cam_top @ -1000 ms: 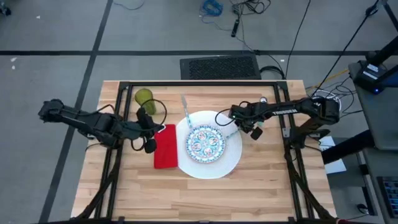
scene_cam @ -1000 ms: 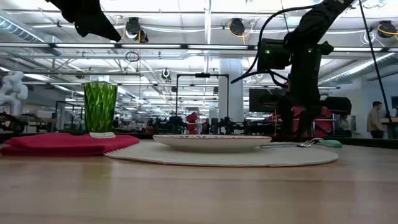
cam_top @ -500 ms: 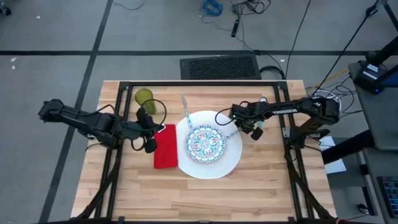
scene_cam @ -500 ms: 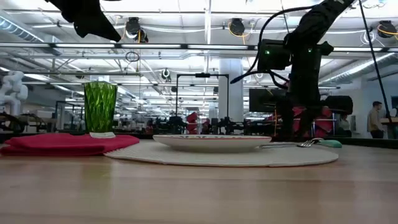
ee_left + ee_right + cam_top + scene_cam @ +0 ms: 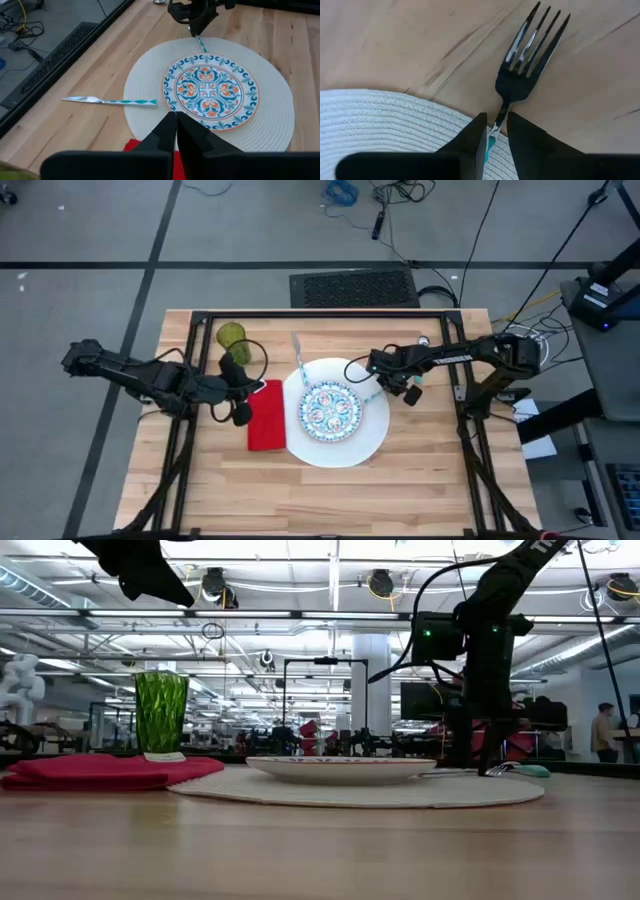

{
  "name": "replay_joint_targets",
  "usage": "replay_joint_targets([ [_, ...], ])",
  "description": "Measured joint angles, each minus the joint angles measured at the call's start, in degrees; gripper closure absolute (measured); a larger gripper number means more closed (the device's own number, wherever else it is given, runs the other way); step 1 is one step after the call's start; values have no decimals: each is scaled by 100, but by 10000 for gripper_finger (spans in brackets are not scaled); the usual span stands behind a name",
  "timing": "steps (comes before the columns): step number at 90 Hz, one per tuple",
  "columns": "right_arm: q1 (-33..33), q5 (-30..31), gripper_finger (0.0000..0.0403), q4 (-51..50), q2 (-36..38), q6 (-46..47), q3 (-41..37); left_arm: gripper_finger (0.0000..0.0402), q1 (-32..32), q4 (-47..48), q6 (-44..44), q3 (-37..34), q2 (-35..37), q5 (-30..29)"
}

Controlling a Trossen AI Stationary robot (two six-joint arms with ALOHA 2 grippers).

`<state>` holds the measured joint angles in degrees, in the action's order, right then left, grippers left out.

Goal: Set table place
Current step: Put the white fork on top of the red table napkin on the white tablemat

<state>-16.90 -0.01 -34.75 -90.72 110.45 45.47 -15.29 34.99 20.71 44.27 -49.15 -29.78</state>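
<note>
Silver fork lies half on the white mat, tines out on the table; the right gripper straddles its teal handle. Lift it level, clear of the plate. The left gripper, clenched empty, waits over the napkin.

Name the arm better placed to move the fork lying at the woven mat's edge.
Right: its gripper straddles the silver, teal-handled fork at the white woven round mat. The left gripper hangs shut over the red cloth napkin.

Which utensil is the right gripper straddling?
The fork, handle lying on the white mat's right edge, between the right gripper's open fingers. The other utensil lies untouched behind the mat.
</note>
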Motion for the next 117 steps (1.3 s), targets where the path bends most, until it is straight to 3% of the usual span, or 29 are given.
replay_joint_targets([
  [9,57,87,394,-2,11,-59,0,402,0,1,0,0,0,0],
  [28,87,227,399,-506,184,-474,195,402,0,25,-2,0,0,0],
  [61,372,982,402,-2208,313,-1957,2132,402,0,54,-50,0,0,0],
  [80,917,1613,402,-2058,297,-1977,3111,402,-69,254,-48,0,201,1],
  [103,1592,1828,403,-1040,98,-2149,3156,402,-212,434,19,4,958,236],
  [117,1884,1782,403,-78,-315,-2498,3152,402,-247,994,752,9,1342,467],
])
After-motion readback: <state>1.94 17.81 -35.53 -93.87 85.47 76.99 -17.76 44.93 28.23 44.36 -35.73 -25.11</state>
